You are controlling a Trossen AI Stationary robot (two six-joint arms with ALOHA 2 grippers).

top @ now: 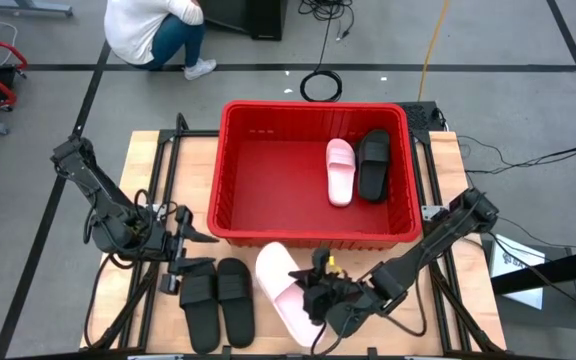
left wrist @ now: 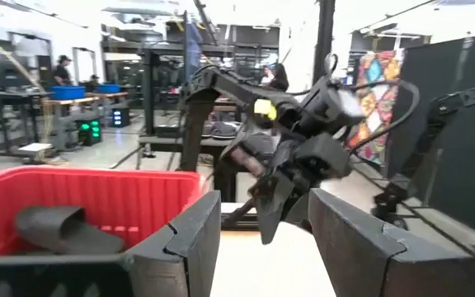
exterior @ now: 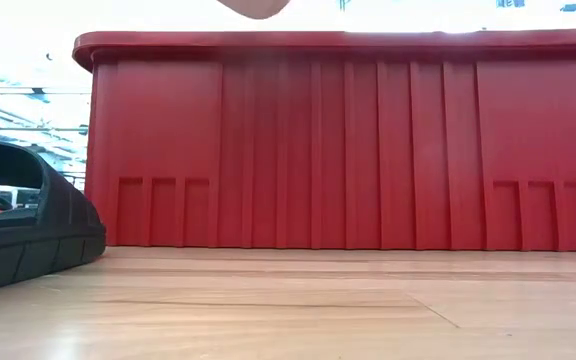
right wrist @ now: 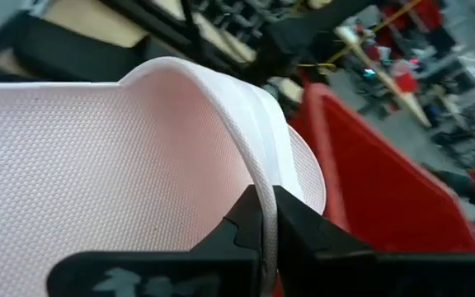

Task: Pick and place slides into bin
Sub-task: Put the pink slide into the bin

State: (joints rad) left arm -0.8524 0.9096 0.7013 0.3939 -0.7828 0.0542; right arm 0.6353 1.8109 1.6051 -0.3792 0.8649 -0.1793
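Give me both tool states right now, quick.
Left tool: open, empty, beside the black slides.
Right tool: closed on the pink slide strap, in front of the bin.

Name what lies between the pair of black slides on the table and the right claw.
The pale pink slide, pinched by the right claw; black slides lie beside it. High view.
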